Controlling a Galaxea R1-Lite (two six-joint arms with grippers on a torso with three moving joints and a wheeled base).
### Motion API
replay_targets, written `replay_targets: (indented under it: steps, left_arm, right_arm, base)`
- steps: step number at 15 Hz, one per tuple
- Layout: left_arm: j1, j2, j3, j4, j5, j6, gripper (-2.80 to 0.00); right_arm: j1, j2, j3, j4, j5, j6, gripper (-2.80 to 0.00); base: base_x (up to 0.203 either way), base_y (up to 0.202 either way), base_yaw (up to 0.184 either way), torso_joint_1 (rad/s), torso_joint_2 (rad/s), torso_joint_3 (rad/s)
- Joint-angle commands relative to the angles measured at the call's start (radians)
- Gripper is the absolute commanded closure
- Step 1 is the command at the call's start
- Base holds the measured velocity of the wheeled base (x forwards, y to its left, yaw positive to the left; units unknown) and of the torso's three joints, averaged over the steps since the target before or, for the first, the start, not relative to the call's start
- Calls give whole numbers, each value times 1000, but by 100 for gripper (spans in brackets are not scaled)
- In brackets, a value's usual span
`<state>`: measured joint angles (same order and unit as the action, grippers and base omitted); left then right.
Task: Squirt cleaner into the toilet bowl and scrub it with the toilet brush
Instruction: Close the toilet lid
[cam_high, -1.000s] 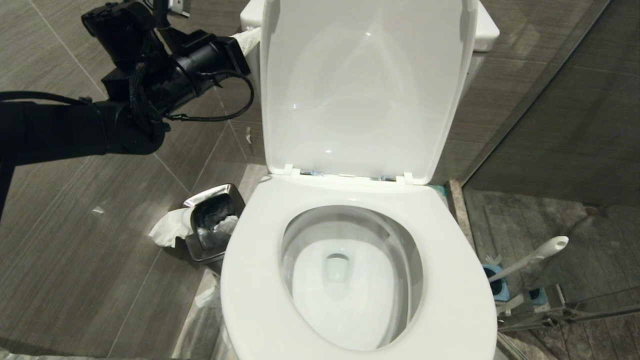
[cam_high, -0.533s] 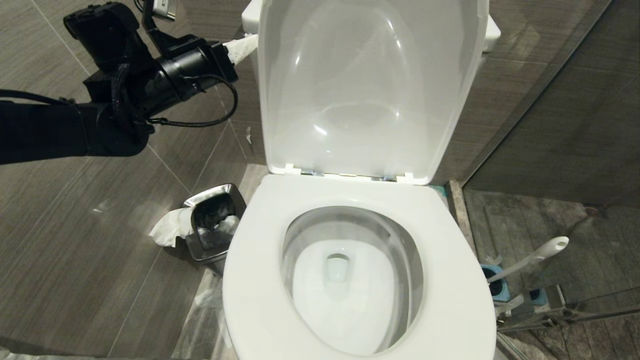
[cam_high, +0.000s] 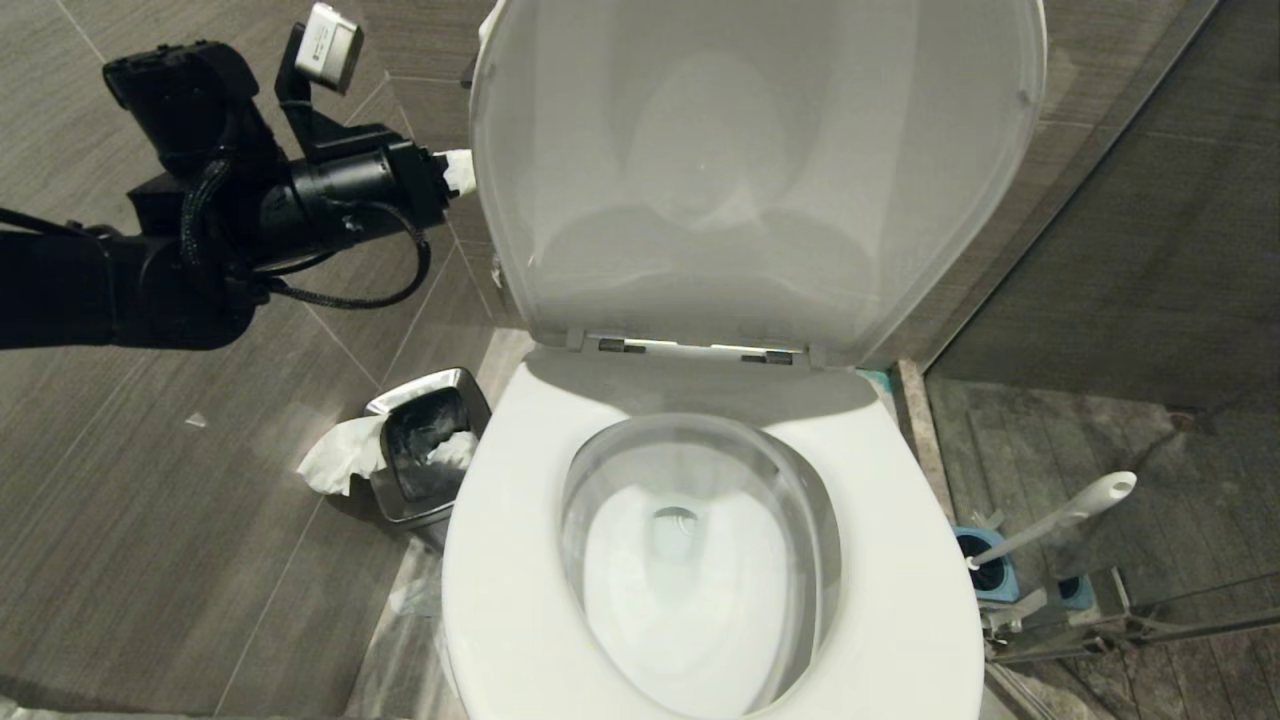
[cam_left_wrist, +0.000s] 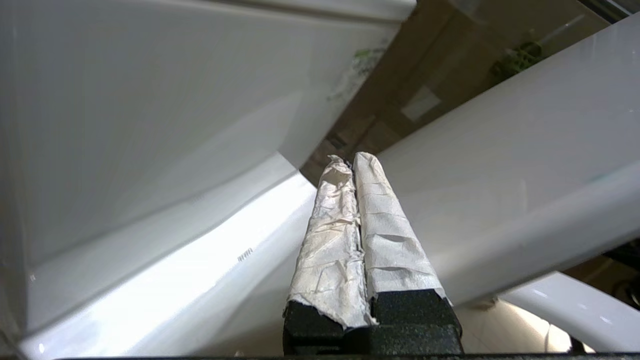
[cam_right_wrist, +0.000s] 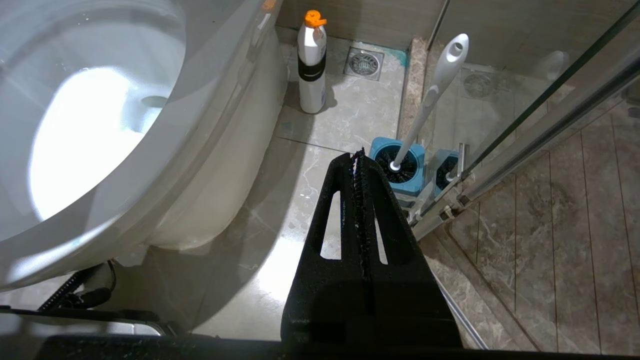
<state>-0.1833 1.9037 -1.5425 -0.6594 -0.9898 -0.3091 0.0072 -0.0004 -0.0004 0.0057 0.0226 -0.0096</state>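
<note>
The toilet bowl (cam_high: 690, 600) fills the middle of the head view, its seat (cam_high: 500, 560) down and its lid (cam_high: 750, 180) raised and tipped forward. My left gripper (cam_high: 458, 172) is shut and empty. Its white-taped fingers (cam_left_wrist: 390, 235) reach in between the cistern (cam_left_wrist: 150, 100) and the lid's back (cam_left_wrist: 500, 175), by the lid's left edge. The toilet brush (cam_high: 1060, 518) stands in its blue holder (cam_high: 992, 578) on the floor to the right. My right gripper (cam_right_wrist: 359, 156) hangs shut and empty above the floor, close to the brush (cam_right_wrist: 434, 85). No cleaner liquid shows.
A white bottle with an orange cap (cam_right_wrist: 311, 65) stands on the floor beside the toilet. A steel bin (cam_high: 430, 445) with crumpled tissue (cam_high: 340, 455) sits left of the bowl. A glass shower partition (cam_right_wrist: 550, 125) runs just right of the brush holder (cam_right_wrist: 400, 170).
The lid has swung forward from leaning back and now shades the seat's rear. My left gripper has dropped lower and a little to the left, staying behind the lid's left edge.
</note>
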Motion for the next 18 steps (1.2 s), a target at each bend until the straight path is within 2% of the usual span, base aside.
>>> replay_targets:
  steps: [1, 4, 6, 9, 10, 12, 14, 15, 16, 18]
  left_arm:
    - [44, -65, 100, -1, -16, -1, 0]
    - [110, -159, 205, 47, -23, -3, 0]
    - [144, -232, 235, 133, -29, -16, 0]
    - [183, -335, 276, 328, -125, -22, 0]
    - [195, -346, 277, 342, -117, -19, 0]
    - [213, -352, 272, 338, -41, -9, 0]
    - [228, -355, 219, 337, 51, 8, 0]
    - [225, -363, 174, 358, 77, 8, 0]
    - [223, -374, 103, 426, 88, 5, 0]
    - [214, -400, -80, 673, 96, -8, 0]
  right_arm:
    - [0, 0, 0, 0, 0, -1, 0]
    - [0, 0, -1, 0, 0, -1, 0]
    - [0, 0, 0, 0, 0, 0, 0]
    - [0, 0, -1, 0, 0, -1, 0]
    - [0, 0, -1, 0, 0, -1, 0]
    - [0, 0, -1, 0, 0, -1, 0]
    - [0, 0, -1, 0, 0, 0, 0]
    - [0, 0, 0, 0, 0, -1, 0]
    - [0, 0, 0, 0, 0, -1, 0]
    - [0, 0, 0, 0, 0, 0, 0]
  base:
    - [0, 0, 0, 0, 0, 0]
    - [0, 0, 0, 0, 0, 0]
    - [0, 0, 0, 0, 0, 0]
    - [0, 0, 0, 0, 0, 0]
    - [0, 0, 0, 0, 0, 0]
    - [0, 0, 0, 0, 0, 0]
    - [0, 0, 0, 0, 0, 0]
    - [0, 0, 0, 0, 0, 0]
    - [0, 0, 0, 0, 0, 0]
    - [0, 0, 0, 0, 0, 0]
